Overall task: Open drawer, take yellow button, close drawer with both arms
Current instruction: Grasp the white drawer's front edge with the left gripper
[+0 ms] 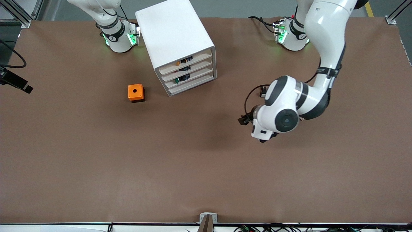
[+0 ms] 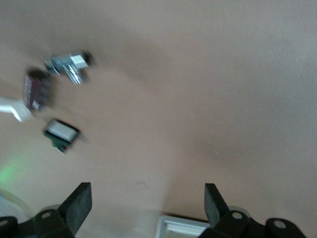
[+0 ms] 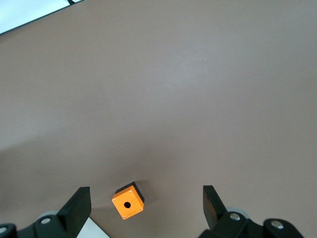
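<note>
While the top drawer (image 1: pixel 187 61) sits pushed flush into the white cabinet (image 1: pixel 173 35) with the three drawers below it, nothing of the job is done yet, and both my claws are empty for that reason. The orange button (image 1: pixel 178 63) lies inside that top drawer, just visible through the gap over its slanted front lip, so I judge the drawer has to come out before I can reach it.

My left claw (image 2: pixel 147 201) hangs over bare bench (image 1: pixel 206 167) toward the left arm's end, well apart from the cabinet, its fingers spread wide with brown surface and a white edge of the cabinet showing between them. The left arm is bent low with its wrist turned toward the cabinet's front, which looks to me like a lead-in to hooking the drawer lip. In the left wrist view a few small bits of hardware (image 2: pixel 54 99) show farther off, blurred; I cannot tell what they are.

My right claw (image 3: pixel 143 201) shows at the left edge of the front view and in its own wrist view: fingers wide apart, looking down on the orange box (image 3: pixel 128 200) with the hole in its top. That box (image 1: pixel 136 92) stands on the bench beside the cabinet, toward the right arm's end. The right arm waits.

Since the cabinet stands at an angle, I expect any pull must follow the drawer's own line or it may jam.
</note>
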